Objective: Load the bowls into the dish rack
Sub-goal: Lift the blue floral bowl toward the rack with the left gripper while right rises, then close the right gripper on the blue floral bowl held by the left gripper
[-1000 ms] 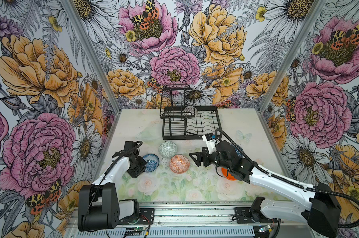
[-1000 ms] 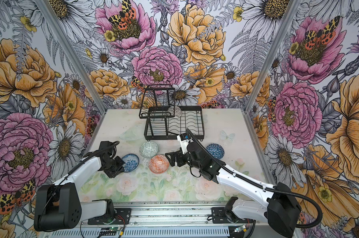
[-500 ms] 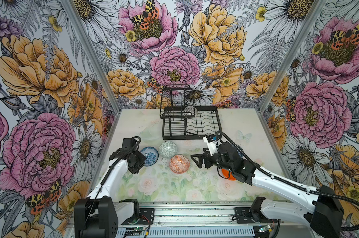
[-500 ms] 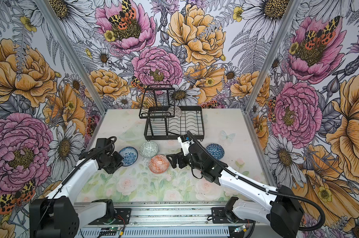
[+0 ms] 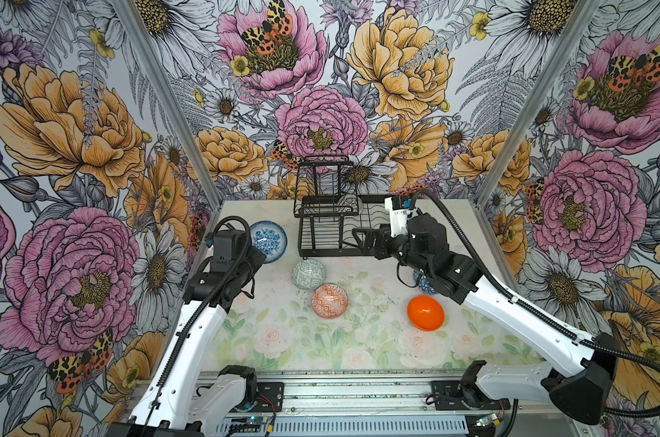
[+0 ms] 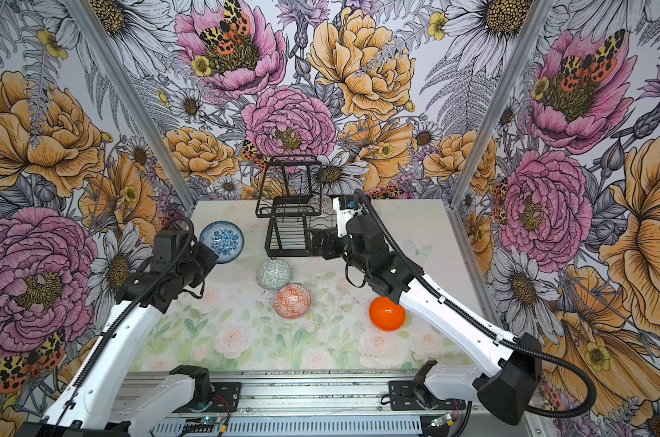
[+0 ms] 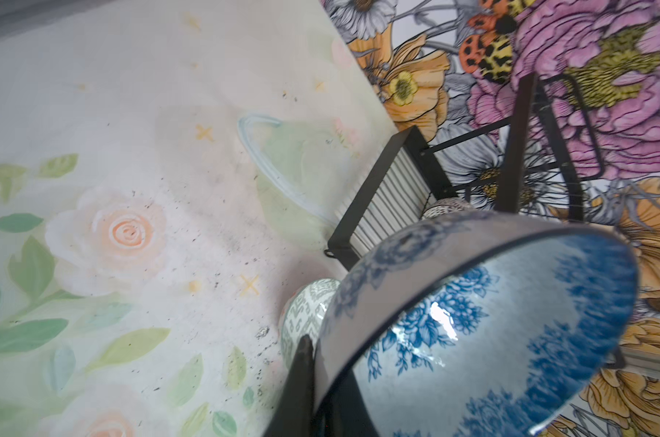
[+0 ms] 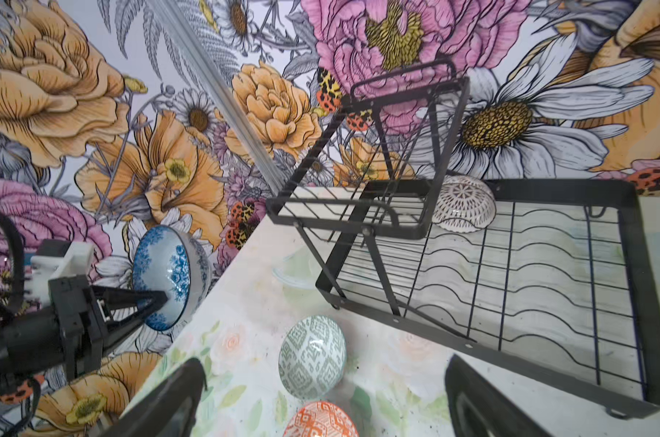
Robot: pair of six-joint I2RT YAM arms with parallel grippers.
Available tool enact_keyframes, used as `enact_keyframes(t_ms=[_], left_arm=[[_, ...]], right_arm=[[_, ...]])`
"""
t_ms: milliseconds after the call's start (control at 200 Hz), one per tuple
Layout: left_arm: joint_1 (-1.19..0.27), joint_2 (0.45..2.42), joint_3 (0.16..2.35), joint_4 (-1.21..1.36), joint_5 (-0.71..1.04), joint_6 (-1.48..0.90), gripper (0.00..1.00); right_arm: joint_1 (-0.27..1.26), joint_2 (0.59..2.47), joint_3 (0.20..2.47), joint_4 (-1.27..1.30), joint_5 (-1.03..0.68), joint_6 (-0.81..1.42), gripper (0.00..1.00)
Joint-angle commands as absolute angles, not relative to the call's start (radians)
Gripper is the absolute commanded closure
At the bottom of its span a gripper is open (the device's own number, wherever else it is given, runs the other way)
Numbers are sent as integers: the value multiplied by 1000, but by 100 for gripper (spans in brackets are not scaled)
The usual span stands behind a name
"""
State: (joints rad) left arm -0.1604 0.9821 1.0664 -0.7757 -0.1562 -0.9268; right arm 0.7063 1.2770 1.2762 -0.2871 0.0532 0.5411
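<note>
- Between its shut jaws, the left pincer (image 8: pixel 161 299) pinches the blue floral bowl (image 8: pixel 169 272) by the rim, held clear of the table.
- Ahead and to its right stands the dish rack (image 8: pixel 642 302): clear the front bar, keep the bowl tilted, and lower it between the wavy wires.

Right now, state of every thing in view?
blue floral bowl: off the table, tilted
left end effector: shut on its rim
right end effector: open, holding nothing
dish rack: holds one bowl
dark-and-white bowl: on the rack's base
grey-green bowl: upright on table
orange-white bowl: upright on table
plain orange bowl: on table
dark blue bowl: mostly hidden by right arm
</note>
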Motion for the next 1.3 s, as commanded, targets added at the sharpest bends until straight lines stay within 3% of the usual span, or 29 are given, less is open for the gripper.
enact_keyframes(t_ms=[0,265,600,976,1291], left_arm=[[-239,1006,1158,-599,-306,-953,100],[-478,1193,1363,-407,-556,-790,100],[-603,1463,1546,-178,-648,-550,100],[-676,1680,1672,17,-713,-382,100],[-699,1716,1692,79,-739,-347,100]], right_arm=[[664,1332,1419,-352,65,648,1],[603,1455,1702,-404,59,878,0],[560,1581,1961,-403,-2,1234,1],[555,1737,2151,-403,-94,1447,0],[547,1828,2228,-402,-129,1555,1]])
